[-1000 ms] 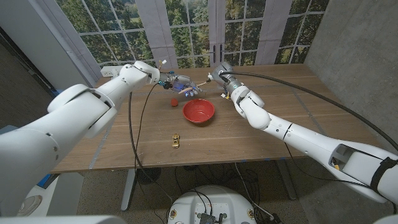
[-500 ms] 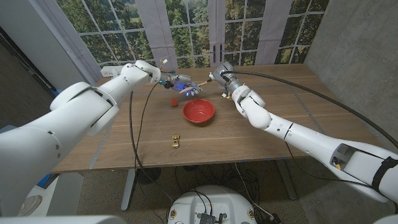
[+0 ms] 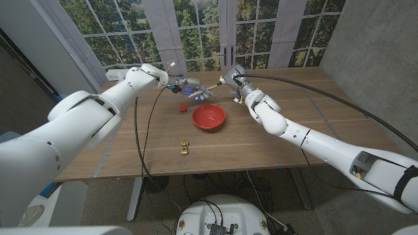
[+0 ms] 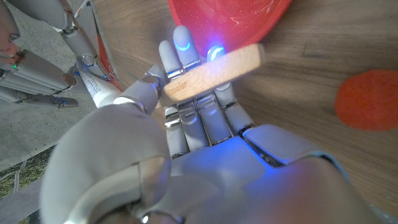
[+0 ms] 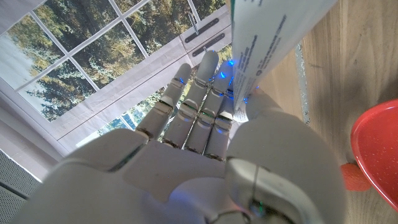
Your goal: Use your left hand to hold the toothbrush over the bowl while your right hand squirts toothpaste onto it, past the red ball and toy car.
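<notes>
Head view, left hand: the left hand [image 3: 189, 89] holds the toothbrush [image 3: 204, 91], its wooden handle slanting toward the right hand [image 3: 234, 77]; the two hands are near each other.
Head view, bowl: the red bowl [image 3: 208, 116] sits on the table [image 3: 281, 140] just nearer the robot than both hands, so the brush looks beside the far rim, not squarely over it.
Head view, bystanders: the red ball [image 3: 182, 107] lies just beside the left hand; the toy car [image 3: 185, 147] is well apart, toward the robot.
Left wrist view, grip: fingers [image 4: 180, 50] are curled around the wooden handle [image 4: 214, 70], with the bowl's rim beyond the fingertips.
Right wrist view, grip: the right hand pinches the toothpaste tube [image 5: 267, 37] between thumb and fingertips; the nozzle cannot be made out.
Judgement, step: aligning tube and brush before the squirt.
Judgement, doing it well: bring the brush head over the bowl, keep it level, steady the left hand, set the nozzle just above the bristles, squeeze gently.
Judgement, risk: paste landing on the table.
</notes>
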